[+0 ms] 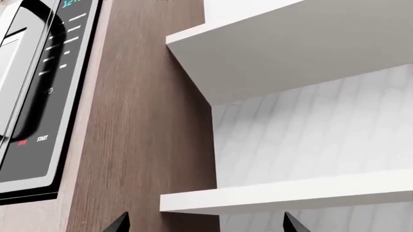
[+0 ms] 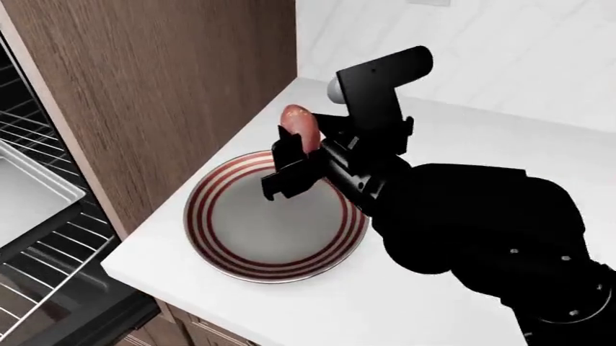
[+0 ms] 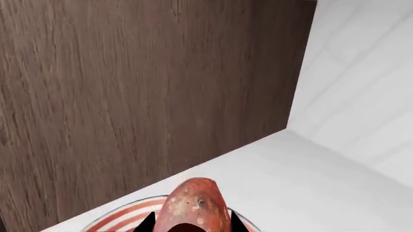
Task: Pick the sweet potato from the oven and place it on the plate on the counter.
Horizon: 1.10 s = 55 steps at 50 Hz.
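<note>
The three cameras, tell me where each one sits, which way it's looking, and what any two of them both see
Head view: on the robot's head, looking down at the counter and the plate; the right arm and right hand show, gripping the sweet potato, with the open oven at the edge.
Left wrist view: on the left arm, facing a control panel, a wood panel and white shelves; only the left hand finger points show, apart.
Right wrist view: behind the right hand, facing the wood wall over the sweet potato.
Shared: head and right wrist views both show sweet potato, plate and counter.

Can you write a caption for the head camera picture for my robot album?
Right claw holds the sweet potato over the red-ringed plate on the white counter.
</note>
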Motion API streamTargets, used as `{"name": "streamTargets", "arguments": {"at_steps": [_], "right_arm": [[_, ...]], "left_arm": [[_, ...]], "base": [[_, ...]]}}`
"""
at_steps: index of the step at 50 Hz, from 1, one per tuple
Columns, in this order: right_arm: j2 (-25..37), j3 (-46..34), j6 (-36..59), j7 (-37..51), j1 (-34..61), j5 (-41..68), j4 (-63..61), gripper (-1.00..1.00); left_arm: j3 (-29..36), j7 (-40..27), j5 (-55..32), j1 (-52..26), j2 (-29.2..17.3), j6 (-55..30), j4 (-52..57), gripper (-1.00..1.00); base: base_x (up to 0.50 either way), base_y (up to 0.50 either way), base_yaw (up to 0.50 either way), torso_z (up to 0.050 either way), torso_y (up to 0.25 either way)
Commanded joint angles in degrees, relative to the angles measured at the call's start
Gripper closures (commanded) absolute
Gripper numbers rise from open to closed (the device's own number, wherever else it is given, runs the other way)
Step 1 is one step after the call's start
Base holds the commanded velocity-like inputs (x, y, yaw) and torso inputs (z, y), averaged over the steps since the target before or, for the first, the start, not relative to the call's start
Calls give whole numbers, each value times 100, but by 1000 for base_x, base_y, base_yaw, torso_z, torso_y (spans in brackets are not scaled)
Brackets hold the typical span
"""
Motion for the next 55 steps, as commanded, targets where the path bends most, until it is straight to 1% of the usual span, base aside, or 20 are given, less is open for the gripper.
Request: {"name": "streamTargets", "arguments": {"at_steps": [1,13,29,41,55], "right_arm": [[-272,-438,-257,-936,105,-959,959,100],[-567,-799,-637,-1507,164,-1540,1914,100],[-854,-1052,-963,-1845,124,-1908,2738,100],[-830,-1093,-935,-1806,41,-1861,2626,100],[-955,-1283,-1104,-1951,-146,-2020,2961,100]], "left_arm": [[62,-63,-71,-92,2,3,-21,-100],[76,-37,-40,-82,-11,32,-17,-100],[87,-65,-49,-55,-60,79,22,-100],[121,-62,-29,-49,-59,102,22,-100],[141,15,53,21,-72,128,26,-100]], "base": [[0,0,0,0,0],[0,0,0,0,0],[0,0,0,0,0],[0,0,0,0,0],[0,0,0,0,0]]}}
